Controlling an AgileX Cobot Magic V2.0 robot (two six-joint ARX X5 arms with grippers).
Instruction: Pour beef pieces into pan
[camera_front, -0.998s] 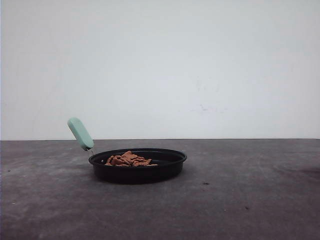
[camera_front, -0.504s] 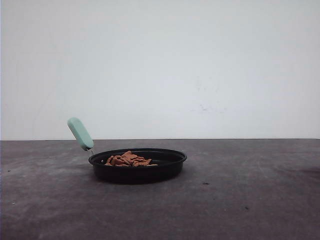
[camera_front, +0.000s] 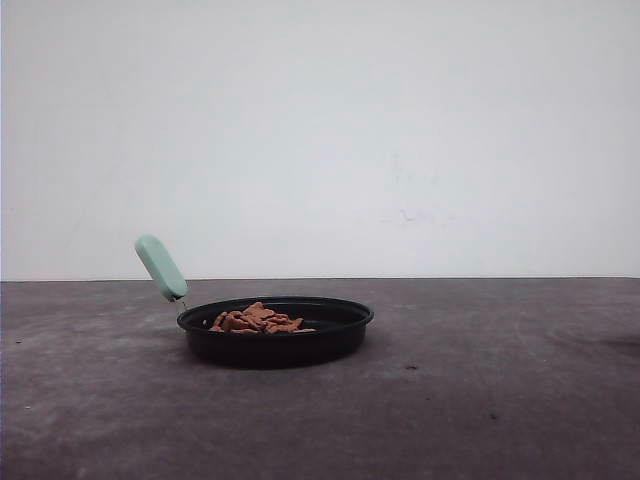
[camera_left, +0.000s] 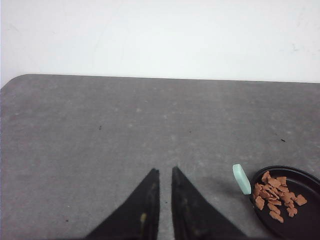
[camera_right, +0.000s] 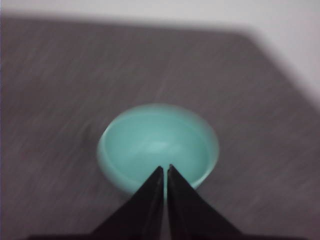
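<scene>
My left gripper (camera_left: 162, 172) has its fingers pressed nearly together, only a thin slit between them, pinching nothing, hovering over bare table (camera_left: 100, 130). My right gripper (camera_right: 165, 169) is likewise closed up tight, tips over the near rim of the teal bowl (camera_right: 157, 145); I can't tell if it touches the rim. Bowl looks empty inside, picture is blurred.

The beef pieces (camera_front: 257, 319) sit heaped in the pan (camera_front: 275, 330), toward its handle side; the wrist view shows them (camera_left: 274, 195) spread along that edge of the pan (camera_left: 295, 220). The mint handle (camera_front: 161, 267) sticks up tilted, away from the pan, on a thin neck.

Handling guess: beef chunks are light, loose, dry-looking, would slide and scatter easily, so tip from a container rather than pinch. Pan seems stiff and shallow; I'd take it by the handle. Bowl looks smooth, probably slippery; grab at the rim.

Pour looks done to me.

Versus the earlier front pictures: pan, handle and heap all unchanged, nothing shifted.
</scene>
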